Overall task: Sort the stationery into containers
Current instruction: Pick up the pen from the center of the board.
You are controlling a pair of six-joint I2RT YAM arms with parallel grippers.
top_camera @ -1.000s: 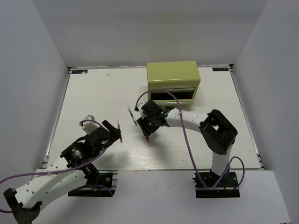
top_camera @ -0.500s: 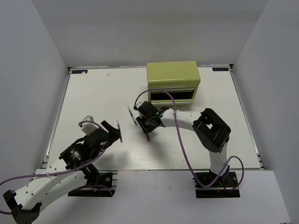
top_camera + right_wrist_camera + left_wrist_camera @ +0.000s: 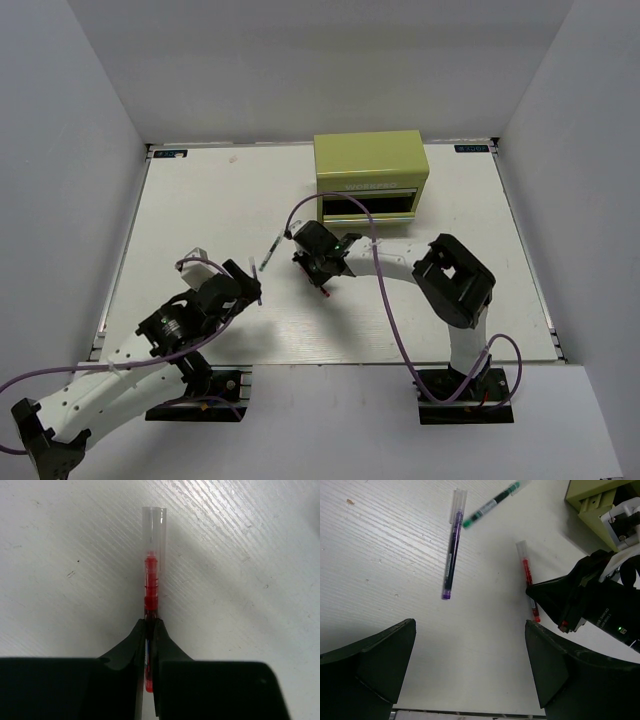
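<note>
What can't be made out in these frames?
- Red pen: part of its middle, right wrist view, hidden between the right gripper's jaws.
- Drawer chest: whether drawers are open, top view, too dark and small; left wrist view crops it at the edge.
- Green pen: printing, left wrist view, too small.

My left gripper [image 3: 470,675] has bare table [image 3: 380,555] under its wide-spread fingers [image 3: 375,665] and off to the left. Ahead lies the purple pen [image 3: 452,550], with the green pen [image 3: 492,502] just beside its capped end. To the right my way is barred: my right gripper [image 3: 149,630] sits low, pinched on the red pen [image 3: 525,567], with my right arm [image 3: 390,262] behind it. The olive drawer chest [image 3: 592,500] walls the far corner.
</note>
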